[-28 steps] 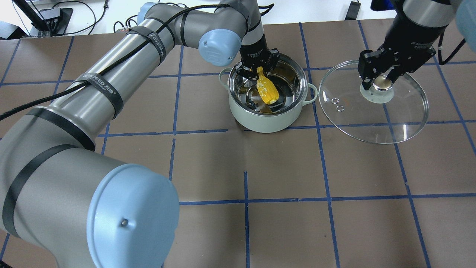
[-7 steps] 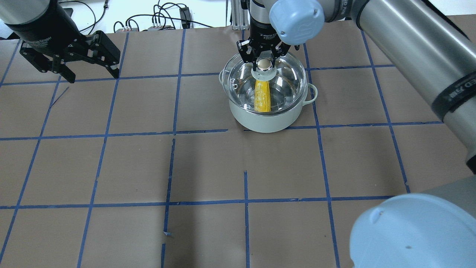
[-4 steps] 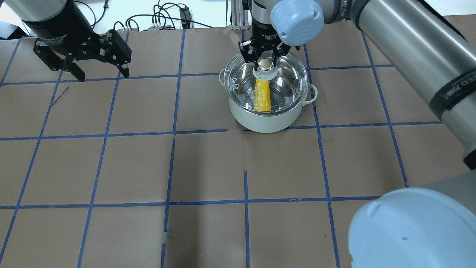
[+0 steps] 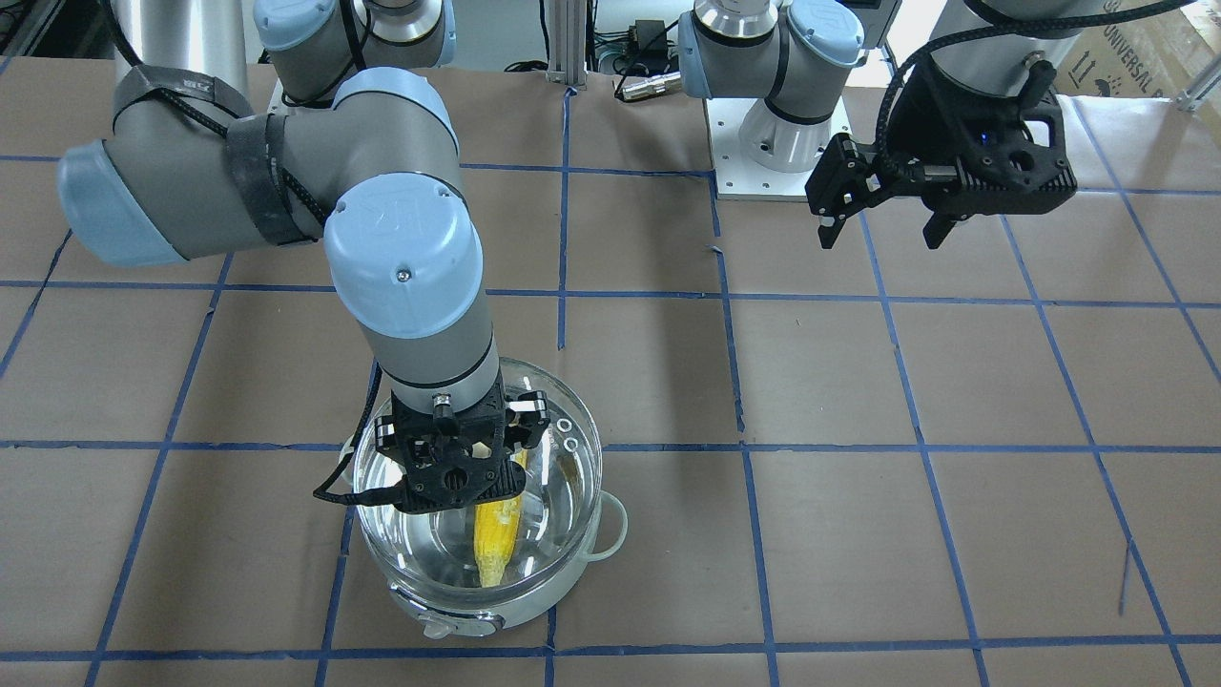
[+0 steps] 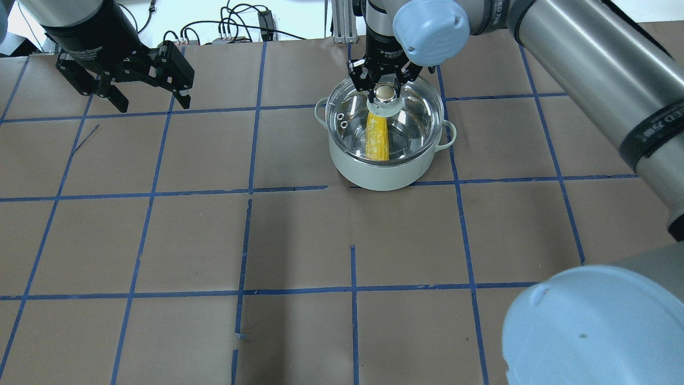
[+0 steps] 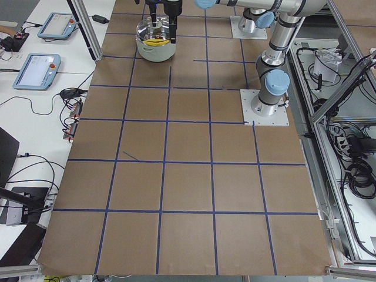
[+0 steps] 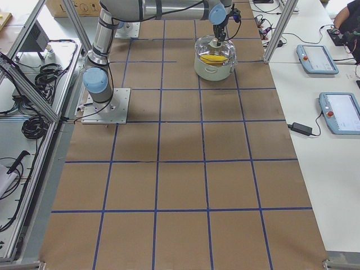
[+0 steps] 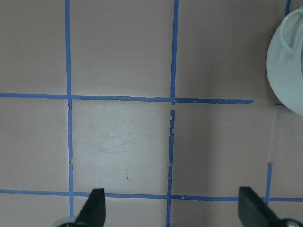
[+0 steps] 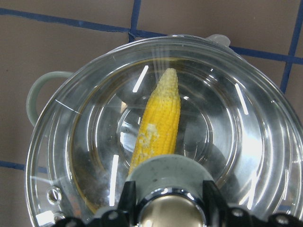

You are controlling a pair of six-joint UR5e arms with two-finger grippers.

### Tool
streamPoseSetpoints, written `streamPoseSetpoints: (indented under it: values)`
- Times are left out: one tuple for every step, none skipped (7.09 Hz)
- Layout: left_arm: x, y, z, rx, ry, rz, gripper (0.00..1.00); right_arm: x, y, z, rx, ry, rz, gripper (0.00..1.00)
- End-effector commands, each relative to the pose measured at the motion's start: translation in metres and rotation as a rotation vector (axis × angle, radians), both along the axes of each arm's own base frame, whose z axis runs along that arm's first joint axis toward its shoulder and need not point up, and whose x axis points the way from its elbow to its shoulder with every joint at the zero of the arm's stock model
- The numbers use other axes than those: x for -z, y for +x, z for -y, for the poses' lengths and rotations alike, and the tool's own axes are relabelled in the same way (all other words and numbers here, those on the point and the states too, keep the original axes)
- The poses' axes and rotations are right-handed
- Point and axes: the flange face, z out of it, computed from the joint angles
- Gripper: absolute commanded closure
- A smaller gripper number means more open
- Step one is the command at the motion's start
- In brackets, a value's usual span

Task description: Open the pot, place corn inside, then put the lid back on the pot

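The pot (image 5: 374, 174) stands at the far middle of the table, at the near left in the front view (image 4: 534, 611). The corn (image 5: 377, 140) lies inside it, seen through the glass in the right wrist view (image 9: 158, 123) and front view (image 4: 496, 539). The clear glass lid (image 5: 417, 115) sits over the pot's rim (image 9: 246, 142). My right gripper (image 5: 385, 93) is shut on the lid's knob (image 9: 170, 210), a finger on each side. My left gripper (image 5: 153, 105) is open and empty, above the table at the far left (image 4: 879, 239), well clear of the pot (image 8: 289, 71).
The table (image 5: 299, 240) is brown paper with a blue tape grid. Cables and boxes (image 5: 240, 21) lie beyond its far edge. My right arm's large links (image 5: 588, 69) span the right side. Tablets (image 7: 318, 59) lie on a side bench.
Four seconds ago my left gripper held the corn in the pot and the right held the lid aside. Over the last second the lid settled slightly; my left gripper drifted right.
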Motion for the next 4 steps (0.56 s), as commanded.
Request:
streamPoseSetpoints:
  values:
    - [0.0, 0.0, 0.0, 0.055, -0.008, 0.008, 0.0, 0.008, 0.0, 0.004, 0.0, -0.002, 0.002, 0.66]
    - [-0.001, 0.003, 0.0, 0.06, -0.009, 0.01, 0.0, 0.012, 0.001, 0.007, 0.0, -0.008, 0.003, 0.66]
    - [-0.002, 0.01, 0.001, 0.046, -0.014, 0.009, 0.0, 0.014, 0.001, 0.007, 0.0, -0.005, 0.003, 0.66]
    - [0.0, 0.017, 0.002, 0.034, -0.01, 0.004, 0.0, 0.014, 0.001, 0.008, 0.0, -0.005, 0.001, 0.66]
